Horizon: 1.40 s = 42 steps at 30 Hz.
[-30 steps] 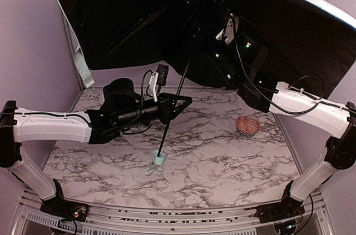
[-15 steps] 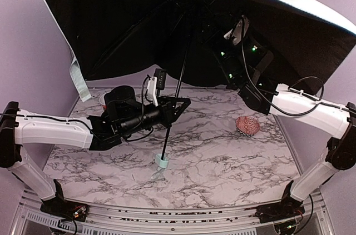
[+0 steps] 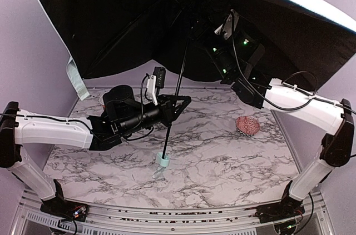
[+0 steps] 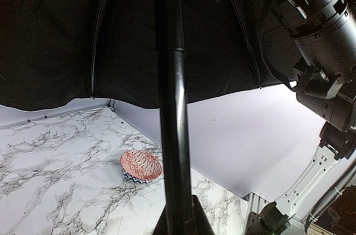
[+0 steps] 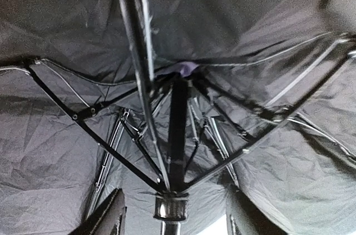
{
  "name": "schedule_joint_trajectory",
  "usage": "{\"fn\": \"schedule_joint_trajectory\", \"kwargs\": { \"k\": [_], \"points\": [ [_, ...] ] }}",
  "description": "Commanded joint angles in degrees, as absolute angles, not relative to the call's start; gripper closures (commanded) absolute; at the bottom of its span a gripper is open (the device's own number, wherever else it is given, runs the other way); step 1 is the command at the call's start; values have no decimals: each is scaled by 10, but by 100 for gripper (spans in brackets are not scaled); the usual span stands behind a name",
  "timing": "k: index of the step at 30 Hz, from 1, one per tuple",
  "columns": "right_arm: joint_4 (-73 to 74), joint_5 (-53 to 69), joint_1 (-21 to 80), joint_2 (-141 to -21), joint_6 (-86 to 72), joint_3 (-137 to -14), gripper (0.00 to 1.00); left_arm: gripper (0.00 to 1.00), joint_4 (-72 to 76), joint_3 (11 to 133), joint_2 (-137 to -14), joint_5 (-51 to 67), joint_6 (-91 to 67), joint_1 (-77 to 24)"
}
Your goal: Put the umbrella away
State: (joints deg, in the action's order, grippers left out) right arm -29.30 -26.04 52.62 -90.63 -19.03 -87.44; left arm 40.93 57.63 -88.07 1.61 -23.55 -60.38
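Black cloth on the underside of the umbrella (image 3: 111,18) now spread wide over the back of the table (image 3: 222,163); a second before, the canopy (image 4: 50,35) had already been spread about as wide, its pale left edge only a little further in. Its shaft (image 3: 177,88) stood a little more upright than before, and the handle (image 3: 162,160) sat low at the marble, shifted slightly right. As before, the left gripper (image 3: 177,103) was pinched on the shaft above the handle, its jaws pressed against the black tube. Up under the canopy, the right gripper (image 5: 175,213) had risen with it, and its fingers (image 5: 108,218) stood apart on either side of the runner (image 5: 171,207), clear of it, the ribs fanning out above. Off to the right, the red patterned bowl lay on the table where it had been
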Motion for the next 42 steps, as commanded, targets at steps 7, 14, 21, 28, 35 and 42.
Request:
{"fn": "schedule_joint_trajectory", "kwargs": {
  "k": [7,14,21,28,35,42],
  "points": [
    [-261,-246,511,-931,-177,-939,72,100,473,592,-874,35,-208,-605],
    [-245,-231,500,-928,-180,-939,96,100,471,598,-876,39,-210,-605],
    [-146,-101,490,-916,-137,-946,100,100,469,603,-859,39,-198,-589],
    [-94,-38,520,-881,-128,-865,100,100,465,634,-844,68,-149,-550],
    [-80,-26,564,-864,-104,-775,99,100,465,670,-844,73,-112,-536],
    [-98,-44,569,-842,-110,-690,99,100,479,669,-838,82,-103,-533]
  ]
}}
